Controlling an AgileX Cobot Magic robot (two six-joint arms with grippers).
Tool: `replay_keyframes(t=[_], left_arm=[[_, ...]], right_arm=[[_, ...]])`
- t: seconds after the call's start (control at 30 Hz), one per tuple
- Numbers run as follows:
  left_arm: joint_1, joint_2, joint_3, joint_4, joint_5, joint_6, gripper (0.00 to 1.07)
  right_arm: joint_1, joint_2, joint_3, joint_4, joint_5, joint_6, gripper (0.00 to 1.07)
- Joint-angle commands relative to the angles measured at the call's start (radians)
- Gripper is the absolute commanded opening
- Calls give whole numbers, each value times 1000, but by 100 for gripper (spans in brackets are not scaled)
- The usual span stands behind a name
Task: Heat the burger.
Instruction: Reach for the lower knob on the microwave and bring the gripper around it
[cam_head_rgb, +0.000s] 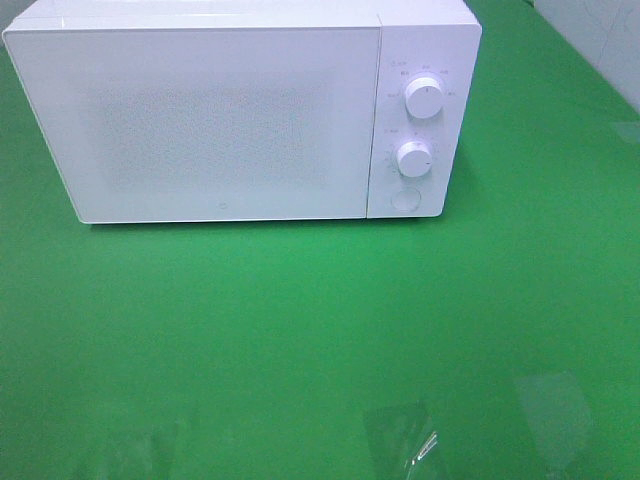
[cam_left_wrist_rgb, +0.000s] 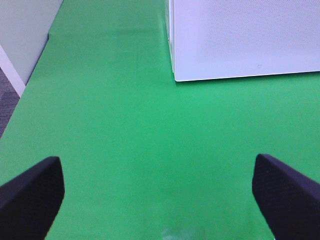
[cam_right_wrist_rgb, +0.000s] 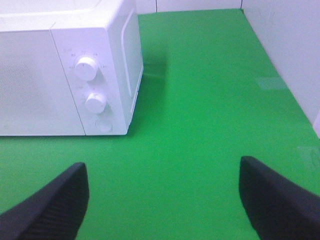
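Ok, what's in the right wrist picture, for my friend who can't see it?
A white microwave with its door shut sits on a green table, showing two round knobs and a button. The right hand's two black fingers are spread wide, holding nothing.

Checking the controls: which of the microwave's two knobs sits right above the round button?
The lower knob, just over the round button; the upper knob sits near the panel's top.
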Motion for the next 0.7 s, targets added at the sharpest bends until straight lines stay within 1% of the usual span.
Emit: replay_keyframes(t=[0.03, 0.07, 0.1, 0.13, 0.23, 0.3, 0.33, 0.37, 0.4, 0.43, 0.47, 0.5, 0.6, 0.63, 0.67, 0.7], left_arm=[[1, -24, 3, -2, -1, 1, 94], [1, -24, 3, -2, -1, 1, 94], [1, -24, 3, -2, -1, 1, 94], [1, -24, 3, -2, -1, 1, 94], [1, -24, 3, -2, -1, 1, 94], [1, -24, 3, -2, -1, 1, 94], [1, -24, 3, -2, -1, 1, 94], [1, -24, 3, -2, -1, 1, 94], [1, -24, 3, -2, -1, 1, 94], [1, -24, 3, -2, -1, 1, 94], [1, -24, 3, -2, -1, 1, 94], [1, -24, 3, -2, -1, 1, 94], [1, -24, 3, -2, -1, 1, 94], [1, -24, 3, -2, -1, 1, 94], [1, -24, 3, -2, -1, 1, 94], [1, -24, 3, -2, -1, 1, 94]], right_arm=[[-3, 24, 8, -9, -62, -11, 82], [-3, 87, 22, -9, -153, -11, 82], [-3, 87, 22, -9, -153, -11, 82], [-3, 141, 33, -9, -226, -11, 81], [-3, 170, 38, -9, -263, -11, 82], [-3, 292, 40, -9, -377, -2, 81], [-3, 292, 40, -9, -377, -2, 81], [-3, 349, 40, -9, -442, 1, 81], [-3, 349, 40, -9, -442, 1, 81], [-3, 409, 40, -8, -510, 2, 81], [-3, 409, 40, -8, -510, 2, 81], [-3, 460, 40, -8, -589, 14, 81], [-3, 488, 44, -8, -629, 25, 82], [-3, 538, 47, -8, -693, 42, 81], [-3, 538, 47, -8, -693, 42, 81], [-3, 589, 52, -8, -747, 43, 81]])
